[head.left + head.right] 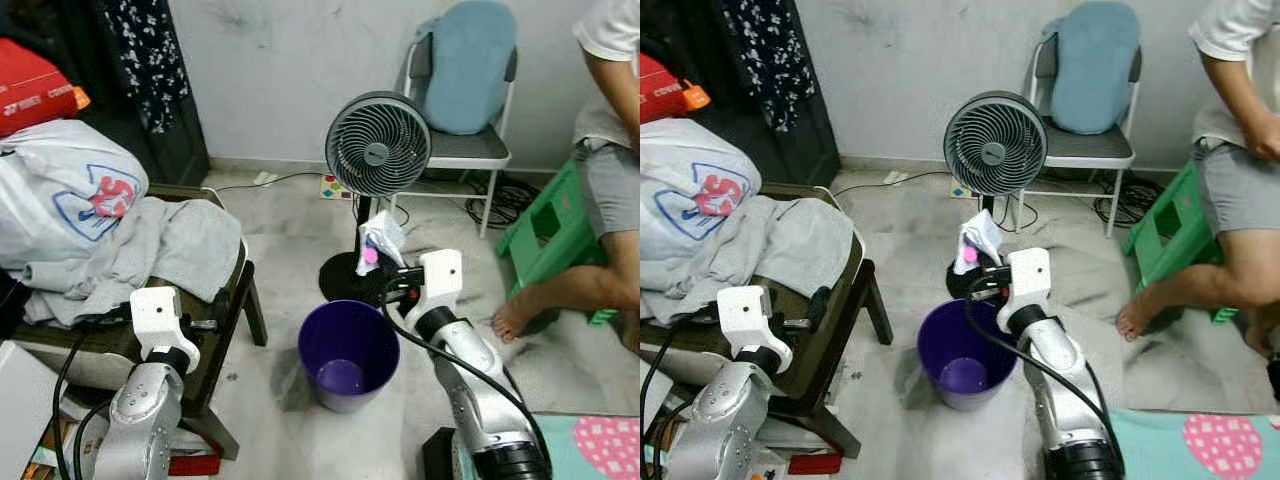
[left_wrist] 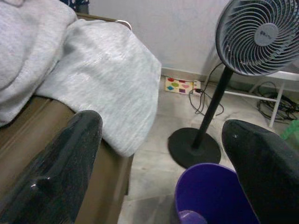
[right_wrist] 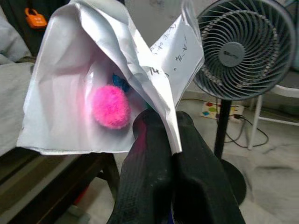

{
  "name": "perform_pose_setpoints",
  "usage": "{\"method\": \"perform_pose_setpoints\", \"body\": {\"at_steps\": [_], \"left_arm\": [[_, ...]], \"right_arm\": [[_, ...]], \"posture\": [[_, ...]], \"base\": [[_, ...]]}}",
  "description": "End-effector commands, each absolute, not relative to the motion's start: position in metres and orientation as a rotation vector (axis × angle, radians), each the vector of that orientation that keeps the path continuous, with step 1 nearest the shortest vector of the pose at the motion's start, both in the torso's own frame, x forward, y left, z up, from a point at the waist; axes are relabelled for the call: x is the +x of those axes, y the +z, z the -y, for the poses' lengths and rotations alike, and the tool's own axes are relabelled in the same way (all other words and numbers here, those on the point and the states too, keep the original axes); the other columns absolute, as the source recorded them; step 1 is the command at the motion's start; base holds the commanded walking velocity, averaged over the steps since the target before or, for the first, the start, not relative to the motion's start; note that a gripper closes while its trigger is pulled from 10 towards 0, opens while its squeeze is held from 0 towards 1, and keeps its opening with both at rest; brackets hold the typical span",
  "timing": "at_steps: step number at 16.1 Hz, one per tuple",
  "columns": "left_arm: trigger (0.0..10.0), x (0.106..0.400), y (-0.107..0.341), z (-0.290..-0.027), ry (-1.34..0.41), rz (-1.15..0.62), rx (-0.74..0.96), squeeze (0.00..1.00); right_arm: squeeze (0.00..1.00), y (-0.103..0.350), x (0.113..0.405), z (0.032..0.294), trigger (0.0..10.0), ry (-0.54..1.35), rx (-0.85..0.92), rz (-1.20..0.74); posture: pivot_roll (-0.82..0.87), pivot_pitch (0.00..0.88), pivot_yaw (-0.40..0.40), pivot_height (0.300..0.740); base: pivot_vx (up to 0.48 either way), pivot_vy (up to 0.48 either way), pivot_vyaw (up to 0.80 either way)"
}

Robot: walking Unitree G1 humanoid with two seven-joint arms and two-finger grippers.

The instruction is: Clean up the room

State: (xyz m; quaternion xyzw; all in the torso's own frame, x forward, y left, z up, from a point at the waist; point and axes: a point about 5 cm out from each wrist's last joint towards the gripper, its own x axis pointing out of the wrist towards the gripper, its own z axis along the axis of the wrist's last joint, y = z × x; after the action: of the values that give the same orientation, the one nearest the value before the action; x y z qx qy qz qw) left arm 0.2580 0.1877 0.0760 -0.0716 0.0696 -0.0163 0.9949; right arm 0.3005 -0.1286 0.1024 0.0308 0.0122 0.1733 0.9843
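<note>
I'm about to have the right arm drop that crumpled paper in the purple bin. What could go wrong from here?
The right gripper holds the crumpled paper over the far rim of the purple bin, not its middle, so it may fall outside, by the fan base. The light paper could also drift. The pink fluffy bit is stuck to the face of the paper but might come off separately.

The pale marbled floor (image 1: 290, 250) carries a purple bin (image 1: 349, 355), a standing fan (image 1: 377, 145) on its round black base, a dark brown chair (image 1: 215, 335) heaped with grey clothes (image 1: 150, 250), a folding chair (image 1: 460, 100), and a green stool (image 1: 545, 230).
</note>
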Motion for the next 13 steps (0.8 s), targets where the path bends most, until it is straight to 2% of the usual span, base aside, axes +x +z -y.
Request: {"method": "perform_pose_setpoints", "body": {"at_steps": [1,7,13], "left_arm": [[10.0,0.260,0.079,-0.186,-0.054,-0.125,-0.144,0.00],[10.0,0.258,0.095,-0.174,-0.139,-0.015,-0.242,0.00],[10.0,0.258,0.092,-0.171,-0.169,-0.028,-0.262,0.00]], "right_arm": [[0.00,0.103,0.303,0.128,10.0,0.345,0.060,-0.027],[0.00,0.103,0.304,0.129,10.0,0.339,0.049,-0.038],[0.00,0.100,0.303,0.127,10.0,0.343,0.054,-0.049]], "posture": [[-0.14,0.039,0.004,0.740],[-0.15,0.039,-0.005,0.740],[-0.15,0.033,-0.006,0.740]], "base": [[0.000,0.000,0.00],[0.000,0.000,0.00],[0.000,0.000,0.00]]}}
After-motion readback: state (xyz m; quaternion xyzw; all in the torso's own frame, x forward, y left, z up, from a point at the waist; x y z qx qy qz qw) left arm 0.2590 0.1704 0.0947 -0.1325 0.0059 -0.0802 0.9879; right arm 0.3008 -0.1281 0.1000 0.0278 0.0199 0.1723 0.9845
